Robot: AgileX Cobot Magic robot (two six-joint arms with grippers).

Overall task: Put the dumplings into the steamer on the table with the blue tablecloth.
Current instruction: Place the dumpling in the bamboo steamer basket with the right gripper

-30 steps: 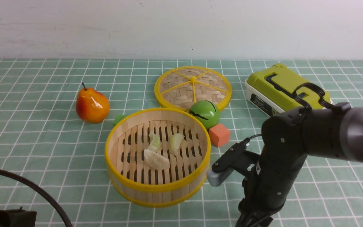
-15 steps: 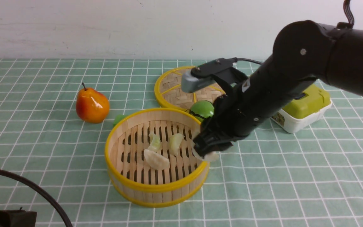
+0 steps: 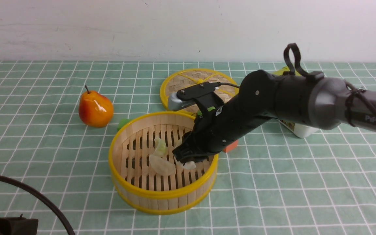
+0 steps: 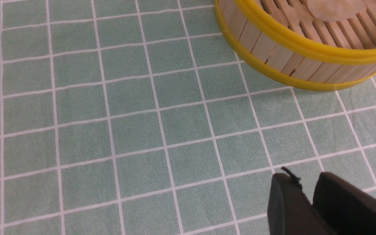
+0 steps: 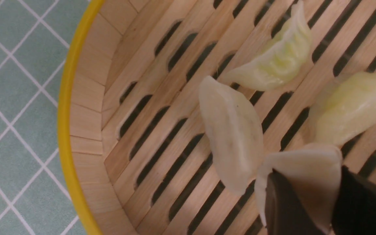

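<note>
The steamer stands mid-table on the blue tablecloth. My right gripper reaches down inside it, shut on an off-white dumpling just above the slats. In the right wrist view that held dumpling sits between the dark fingers of the right gripper, beside another off-white dumpling and two pale green ones lying on the slats. My left gripper hovers low over bare cloth near the steamer's wall, fingers nearly together, holding nothing.
A pear lies left of the steamer, and a small green block sits at its back left. The woven lid lies behind it. An orange cube and a white box peek out from under the right arm.
The right arm rose from the table's front right, swung left over the rim with the off-white dumpling, and has lowered it into the steamer. The left arm has stayed still.
</note>
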